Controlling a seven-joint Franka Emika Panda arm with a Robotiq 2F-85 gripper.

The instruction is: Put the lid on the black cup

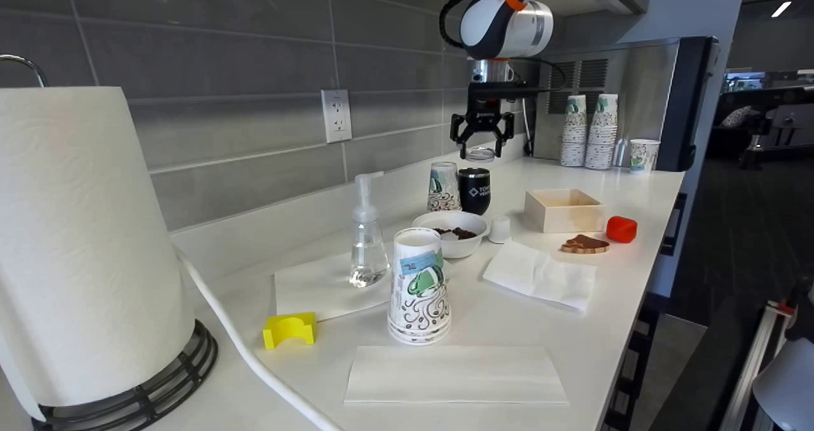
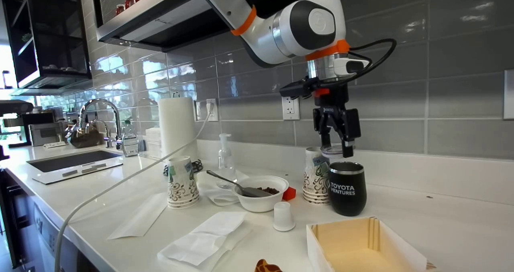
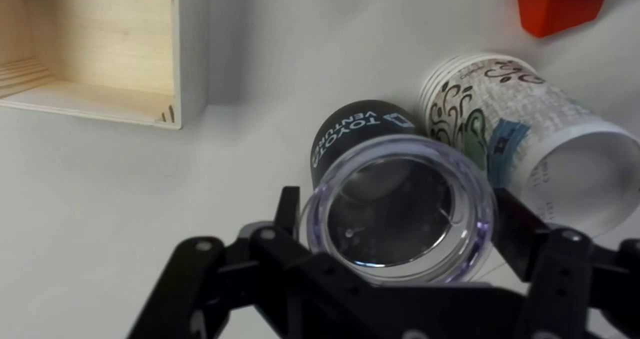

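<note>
One clear lid [image 1: 480, 156], pinched in the gripper [image 1: 481, 152]. Placing seems due: align, then lower onto black tumbler [image 1: 475, 192], twelve o'clock.

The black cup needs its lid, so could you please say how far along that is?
Done: the clear lid is lifted, held in the gripper. In hand: in an exterior view it hangs above the black cup, a gap between them. Left, likely: lowering it onto the cup, then letting go.

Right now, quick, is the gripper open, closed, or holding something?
Gripper: closed on the lid, holding it above the black cup, not touching the cup.
</note>
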